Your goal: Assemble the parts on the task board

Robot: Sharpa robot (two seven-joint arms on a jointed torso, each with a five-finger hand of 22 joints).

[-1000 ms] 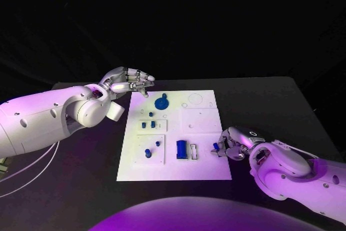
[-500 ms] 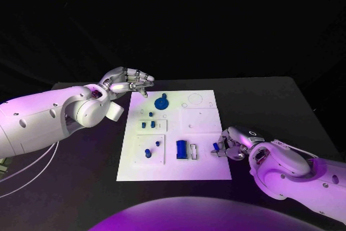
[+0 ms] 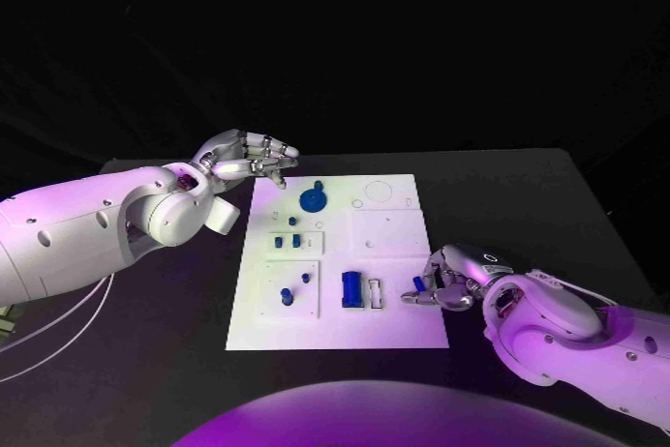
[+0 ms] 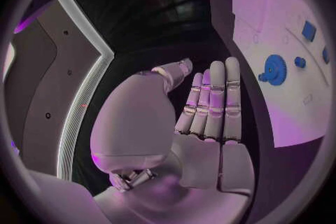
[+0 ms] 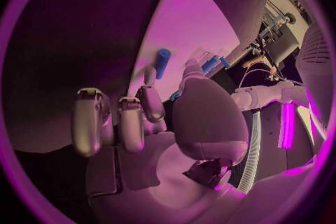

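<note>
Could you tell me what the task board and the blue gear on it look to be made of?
Task board: likely rigid plastic, matte white, flat with shallow recesses and no glare. Gear: probably moulded or printed plastic, uniform opaque blue with crisp teeth in the left wrist view.

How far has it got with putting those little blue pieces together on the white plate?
Several blue parts already sit on the task board: a blue gear, a few small pegs and a blue block. Whether they are fully seated is too small to tell. In hand: the right robot hand holds a small blue piece at the board's edge. Left: placing it. The left robot hand hovers with nothing in it.
</note>
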